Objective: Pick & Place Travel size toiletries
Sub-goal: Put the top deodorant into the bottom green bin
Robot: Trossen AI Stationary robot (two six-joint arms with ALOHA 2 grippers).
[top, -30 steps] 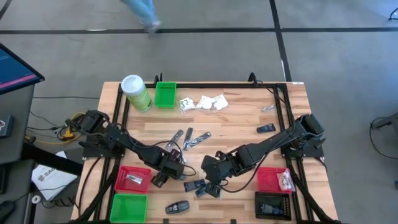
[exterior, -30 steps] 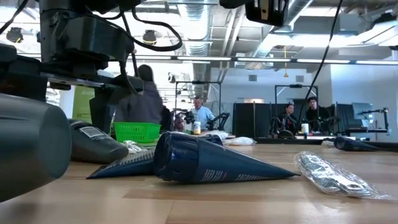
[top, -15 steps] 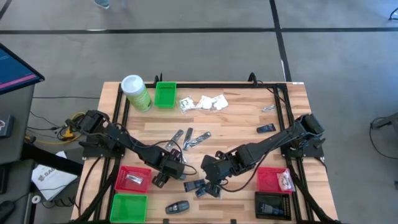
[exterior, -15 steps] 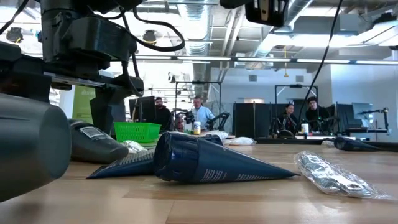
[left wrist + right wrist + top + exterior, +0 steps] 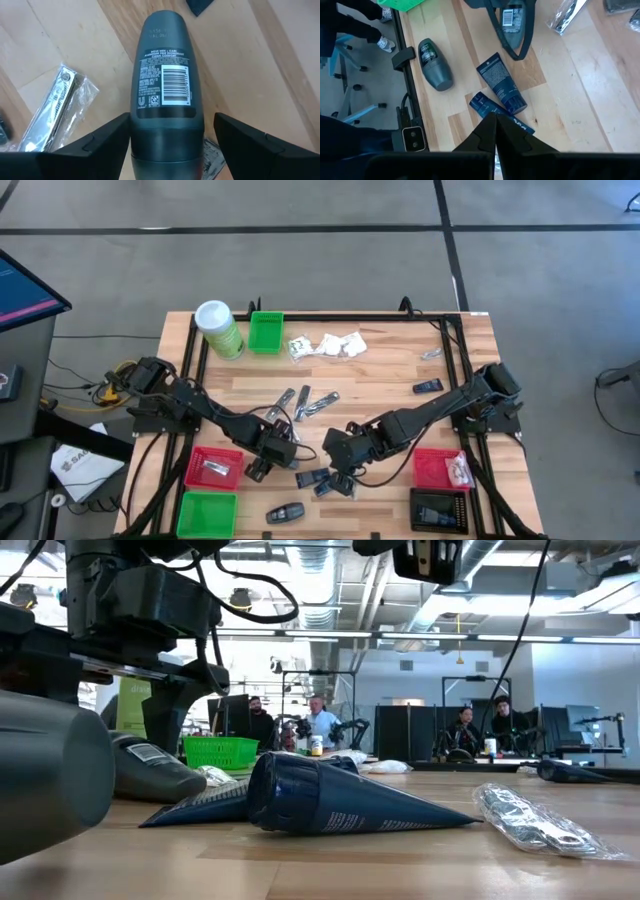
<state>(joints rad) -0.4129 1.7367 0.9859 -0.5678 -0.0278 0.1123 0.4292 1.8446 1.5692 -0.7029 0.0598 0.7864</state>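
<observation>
1. My left end effector (image 5: pixel 167 145) stands partly open astride a dark grey roll-on deodorant (image 5: pixel 166 85). The bottle lies label-up on the desk (image 5: pixel 280 60), between my two fingers (image 5: pixel 90 145). I cannot confirm that either finger touches it, so I record it as straddled, not held.
2. In the high view the left end effector (image 5: pixel 262 465) sits near the front of the desk, just beside the red bin (image 5: pixel 200 455) on my left.
3. A clear wrapped silvery item (image 5: pixel 57 112) lies just beside the bottle, apart from it.
4. My right end effector (image 5: pixel 495 131) is fully closed and holds nothing. It hovers over two dark blue tubes (image 5: pixel 502 85) that lie on the boards. A second grey roll-on (image 5: pixel 434 66) lies near the desk edge.
5. Other toiletries remain unsorted: white sachets (image 5: pixel 330 345) at the far side and slim silvery packets (image 5: pixel 305 402) mid-desk.
6. Step in hand, by my judgement: the grasp of the roll-on by the left arm, aligned but not closed.
7. Next move calls for closing squarely on the bottle's sides; its rounded body may roll or slip out if the pinch is off centre. Then lift and carry to a bin
</observation>
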